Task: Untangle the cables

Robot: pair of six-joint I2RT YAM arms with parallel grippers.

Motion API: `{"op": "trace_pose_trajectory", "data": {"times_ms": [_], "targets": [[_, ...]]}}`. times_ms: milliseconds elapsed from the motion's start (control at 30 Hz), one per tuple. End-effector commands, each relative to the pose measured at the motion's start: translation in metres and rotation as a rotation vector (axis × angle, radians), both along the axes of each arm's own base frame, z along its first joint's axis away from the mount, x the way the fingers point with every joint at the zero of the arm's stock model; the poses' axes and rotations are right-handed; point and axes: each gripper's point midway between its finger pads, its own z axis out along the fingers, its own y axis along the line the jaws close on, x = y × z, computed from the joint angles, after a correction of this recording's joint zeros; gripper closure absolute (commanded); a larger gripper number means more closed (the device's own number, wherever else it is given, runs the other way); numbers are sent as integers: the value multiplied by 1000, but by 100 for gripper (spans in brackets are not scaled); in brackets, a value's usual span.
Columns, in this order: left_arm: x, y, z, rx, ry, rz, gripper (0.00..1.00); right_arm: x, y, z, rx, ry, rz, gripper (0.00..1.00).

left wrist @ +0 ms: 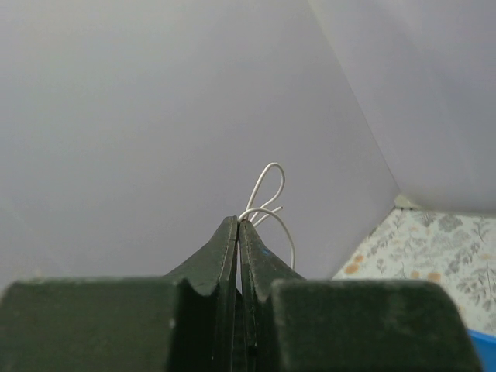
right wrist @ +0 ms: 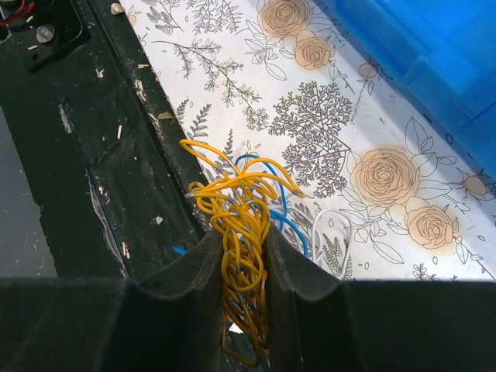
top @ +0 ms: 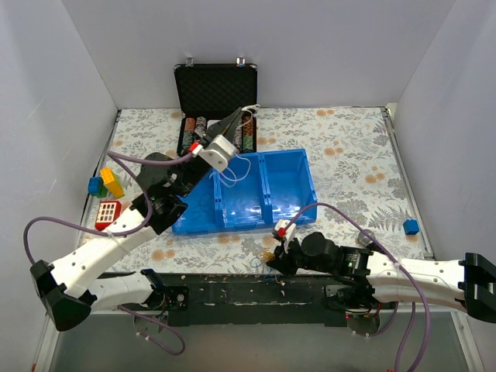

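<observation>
My right gripper [right wrist: 242, 236] is low at the table's front edge [top: 273, 254], shut on a tangled clump of yellow cables [right wrist: 240, 201]. Blue cable loops [right wrist: 288, 223] and a pale loop [right wrist: 333, 232] lie against the clump on the floral table. The clump shows small in the top view [top: 266, 257]. My left gripper [top: 239, 118] is raised high over the back of the table, shut on a thin white cable [left wrist: 267, 186]. Its loops stick out past the fingertips, and more white loops [top: 232, 169] hang below the wrist over the blue tray.
A blue three-compartment tray [top: 288, 167] stands mid-table. An open black case [top: 217, 87] with poker chips is behind it. Yellow and blue blocks [top: 105, 184] and a red block [top: 108, 211] lie at the left. A blue cube [top: 411, 226] lies at the right. A black strip [right wrist: 116, 155] edges the table front.
</observation>
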Motion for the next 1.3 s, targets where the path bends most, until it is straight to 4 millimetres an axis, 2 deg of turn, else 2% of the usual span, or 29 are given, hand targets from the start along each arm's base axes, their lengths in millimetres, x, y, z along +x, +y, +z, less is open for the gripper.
{"op": "trace_pose_trajectory", "data": {"times_ms": [0, 133, 300, 533, 700, 733, 833, 933, 1067, 1133, 1167, 1200, 1267], "targets": [[22, -4, -33, 28, 46, 65, 100, 3, 4, 10, 42, -8, -18, 70], [30, -10, -44, 34, 76, 61, 100, 3, 3, 11, 44, -11, -21, 70], [44, -13, -74, 102, 117, 89, 100, 3, 2, 9, 44, -13, -23, 70], [69, 1, -137, 234, 157, 239, 100, 5, -2, 8, 51, -11, -42, 70], [79, -2, -192, 348, 249, 263, 100, 7, -1, 11, 57, -19, -49, 70], [79, -6, -204, 378, 278, 247, 98, 7, 0, 12, 59, -22, -47, 70], [81, -12, -243, 463, 404, 220, 81, 9, 3, 17, 61, -30, -48, 69], [80, -14, -267, 514, 479, 209, 79, 11, 6, 23, 73, -38, -53, 68], [82, -16, -284, 561, 517, 211, 75, 14, 9, 31, 93, -50, -58, 68], [83, -19, -283, 576, 528, 202, 61, 14, 10, 33, 94, -52, -58, 68], [81, -20, -286, 574, 560, 187, 42, 14, 11, 33, 94, -53, -57, 67], [79, -22, -288, 594, 571, 173, 35, 14, 11, 34, 95, -54, -57, 66], [76, -22, -286, 603, 581, 157, 29, 15, 12, 36, 96, -55, -59, 64]]}}
